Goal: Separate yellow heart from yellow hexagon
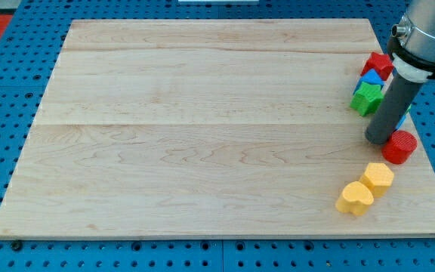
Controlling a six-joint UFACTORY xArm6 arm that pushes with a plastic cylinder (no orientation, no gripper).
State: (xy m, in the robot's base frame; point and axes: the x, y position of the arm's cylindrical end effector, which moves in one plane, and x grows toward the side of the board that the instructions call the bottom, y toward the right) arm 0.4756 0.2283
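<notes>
On the pale wooden table [202,136], the yellow heart [354,198] lies near the view's bottom right, and the yellow hexagon [378,178] sits just above and to the right of it; the two touch along one side. Just above the hexagon, and apart from it, stands a red cylinder [400,146] close to the table's right edge. The arm's dark rod comes down from the view's top right, and my tip [380,140] rests just to the left of the red cylinder, touching or nearly touching it, and well above the two yellow blocks. Further up along the right edge is a tight cluster: a green block [367,98] of star-like shape, a blue block [371,78] partly hidden behind it, and a red block [380,64] at the top whose shape cannot be made out. The arm carries no fingers, only the rod, so nothing is clamped. The table lies on a blue perforated base [6,136].
</notes>
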